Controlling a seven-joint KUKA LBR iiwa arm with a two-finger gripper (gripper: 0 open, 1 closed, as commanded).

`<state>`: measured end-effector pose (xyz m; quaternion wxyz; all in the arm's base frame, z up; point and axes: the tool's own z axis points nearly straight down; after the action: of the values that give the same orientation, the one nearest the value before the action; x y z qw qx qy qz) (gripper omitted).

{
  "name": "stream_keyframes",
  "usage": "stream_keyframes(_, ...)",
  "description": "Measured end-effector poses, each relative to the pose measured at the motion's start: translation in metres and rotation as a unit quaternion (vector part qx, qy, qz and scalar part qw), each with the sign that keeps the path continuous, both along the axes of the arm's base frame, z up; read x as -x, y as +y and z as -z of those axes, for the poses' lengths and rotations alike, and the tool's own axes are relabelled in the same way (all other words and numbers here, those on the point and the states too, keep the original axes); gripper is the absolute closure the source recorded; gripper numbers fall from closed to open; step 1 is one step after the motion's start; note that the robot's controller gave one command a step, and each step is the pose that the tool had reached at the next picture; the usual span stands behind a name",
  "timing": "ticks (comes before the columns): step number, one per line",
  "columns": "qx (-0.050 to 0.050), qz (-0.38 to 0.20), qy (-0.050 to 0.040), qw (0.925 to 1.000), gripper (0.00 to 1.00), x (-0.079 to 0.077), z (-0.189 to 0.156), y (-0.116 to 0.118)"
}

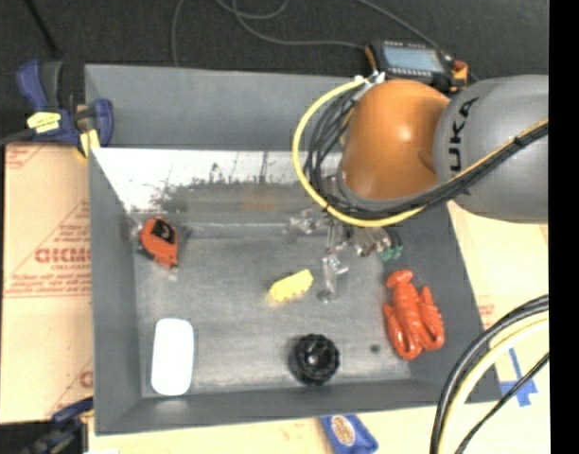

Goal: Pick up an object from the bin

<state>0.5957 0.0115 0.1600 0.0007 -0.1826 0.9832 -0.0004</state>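
The thing nearest the gripper (331, 274) is a small yellow block (289, 288), lying flat on the bin (235, 334) floor just beside it on the side away from the arm; the two look close but whether they touch is unclear. Judging by its look, the block is light, stiff plastic with a ribbed or toothed edge, so it should not crush, though it may skid on the bare metal if nudged. The best hold is probably across its short width, near the middle, with the gripper coming straight down. How far the gripper is open I cannot tell, as its metal parts merge with the cables above, and nothing can be made out held in it. A red lobster (412, 316) lies near on the arm's side, a black knob (315, 357) sits nearer the camera, and a white bar (173, 356) and an orange tape measure (159, 241) lie well apart beyond the block.
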Motion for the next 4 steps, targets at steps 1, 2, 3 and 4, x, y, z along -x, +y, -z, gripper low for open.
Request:
stream_keyframes(1,0.000,-0.075,-0.0024,0.9972,0.00,-0.016,0.028,-0.002)
stream_keyframes(2,0.000,-0.148,-0.0010,0.9890,0.00,-0.021,0.066,0.004)
stream_keyframes(3,0.000,-0.194,-0.0023,0.9810,1.00,-0.028,0.087,0.016)
stream_keyframes(4,-0.001,-0.194,-0.0022,0.9810,1.00,-0.028,0.087,0.016)
